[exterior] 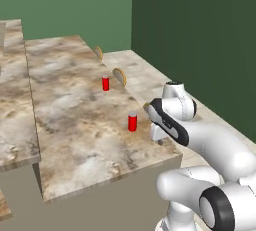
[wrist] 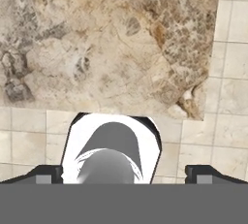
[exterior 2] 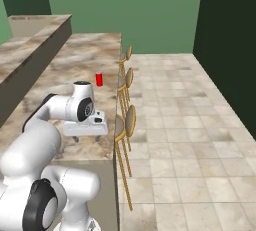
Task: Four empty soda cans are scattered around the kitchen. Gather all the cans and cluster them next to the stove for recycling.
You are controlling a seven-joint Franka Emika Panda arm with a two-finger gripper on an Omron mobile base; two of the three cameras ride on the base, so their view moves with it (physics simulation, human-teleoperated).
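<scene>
— Where are my cans?
— Near can (exterior: 132, 122) stands on the counter (exterior: 75, 125) just left of the gripper (exterior: 158, 136), outside its jaws; far can (exterior: 105, 83) sits beyond.
— Jaws?
— Spread wide, gripping nothing.

Two red soda cans (exterior: 132, 122) on tan marbled counter (exterior: 75, 115), green walls (exterior: 75, 5).

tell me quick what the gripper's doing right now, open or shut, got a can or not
gripper: open, jaws spread wide, holding nothing; it hangs over the counter edge, and the near can stands free on the counter.
</scene>
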